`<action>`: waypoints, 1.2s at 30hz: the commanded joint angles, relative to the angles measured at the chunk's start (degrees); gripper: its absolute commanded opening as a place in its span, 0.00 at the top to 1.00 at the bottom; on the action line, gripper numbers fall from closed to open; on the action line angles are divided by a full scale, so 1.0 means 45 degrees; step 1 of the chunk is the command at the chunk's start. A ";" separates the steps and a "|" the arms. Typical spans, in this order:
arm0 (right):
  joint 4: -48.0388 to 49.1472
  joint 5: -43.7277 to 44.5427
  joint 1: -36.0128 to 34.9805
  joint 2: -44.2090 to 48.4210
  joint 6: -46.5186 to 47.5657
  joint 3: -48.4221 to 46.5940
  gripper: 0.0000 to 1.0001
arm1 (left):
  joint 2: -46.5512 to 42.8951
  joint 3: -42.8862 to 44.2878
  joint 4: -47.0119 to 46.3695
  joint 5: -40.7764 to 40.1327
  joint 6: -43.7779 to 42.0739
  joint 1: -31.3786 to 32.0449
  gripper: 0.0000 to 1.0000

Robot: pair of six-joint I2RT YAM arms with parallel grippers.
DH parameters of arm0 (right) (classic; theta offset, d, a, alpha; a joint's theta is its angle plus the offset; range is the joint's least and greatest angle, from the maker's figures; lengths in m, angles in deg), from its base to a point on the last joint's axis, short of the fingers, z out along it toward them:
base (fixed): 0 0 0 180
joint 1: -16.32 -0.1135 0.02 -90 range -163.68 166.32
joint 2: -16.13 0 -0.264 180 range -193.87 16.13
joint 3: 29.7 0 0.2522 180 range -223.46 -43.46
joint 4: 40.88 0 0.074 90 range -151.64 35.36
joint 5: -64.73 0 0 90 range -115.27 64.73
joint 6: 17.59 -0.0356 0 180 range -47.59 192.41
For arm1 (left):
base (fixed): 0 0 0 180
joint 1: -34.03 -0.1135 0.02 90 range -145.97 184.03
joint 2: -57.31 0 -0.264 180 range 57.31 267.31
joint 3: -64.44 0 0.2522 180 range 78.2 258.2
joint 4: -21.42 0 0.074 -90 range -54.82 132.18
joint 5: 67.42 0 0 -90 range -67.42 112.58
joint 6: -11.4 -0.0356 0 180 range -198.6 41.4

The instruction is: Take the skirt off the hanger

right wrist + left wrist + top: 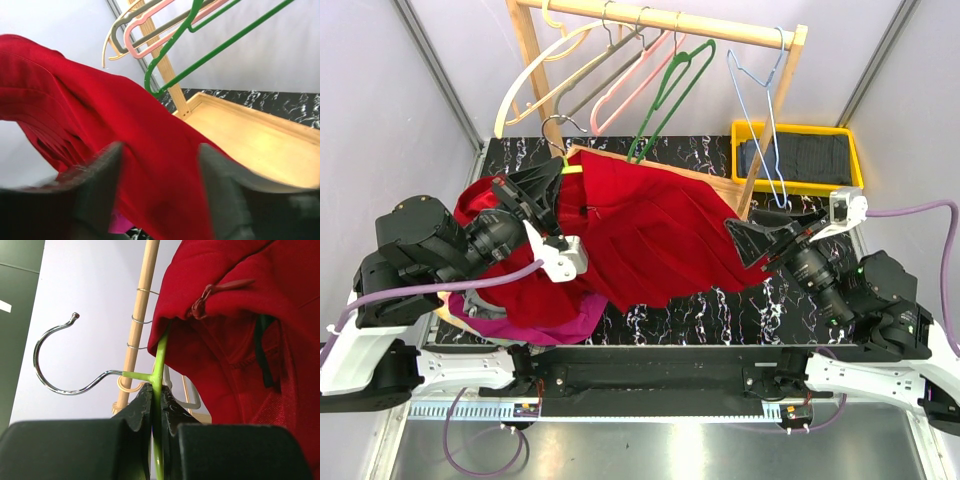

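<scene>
A red pleated skirt (pixel 650 235) is held up in the air above the dark marble table, its waist still on a light green hanger (pixel 159 365) with a metal hook (pixel 55 360). My left gripper (pixel 542 195) is shut on the green hanger bar just below the hook, at the skirt's left end. In the left wrist view the skirt (pixel 240 330) hangs to the right of the hanger. My right gripper (pixel 752 240) is open at the skirt's right edge; in the right wrist view its fingers (pixel 97 180) straddle the red cloth (pixel 150 150) without closing on it.
A wooden rack (pixel 660 20) at the back holds several empty hangers, among them a green one (pixel 670 90) and a blue wire one (pixel 765 110). A yellow bin (pixel 798 155) with dark cloth stands back right. Magenta cloth (pixel 555 325) lies under the skirt at the front left.
</scene>
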 commanded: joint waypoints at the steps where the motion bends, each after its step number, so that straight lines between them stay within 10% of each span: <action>1: 0.0318 0.0209 0.0041 0.0178 -0.0190 0.0281 0.17 | -0.0235 0.0820 -0.2115 0.0025 -0.0369 -0.0007 1.00; 9: 0.0299 -0.0279 0.0041 -0.0094 -0.0639 0.0672 0.19 | -0.0137 0.0957 -0.2251 0.0064 -0.0506 -0.0007 1.00; 20: 0.0982 -0.0379 0.0022 -0.0212 -0.1148 0.0809 0.97 | -0.0156 0.0820 -0.2349 0.0142 -0.0623 -0.0007 1.00; 36: 0.1158 0.0540 0.0041 -0.3958 0.4574 -0.7195 1.00 | -0.2227 -0.3613 -0.1082 0.1274 0.1893 0.0149 1.00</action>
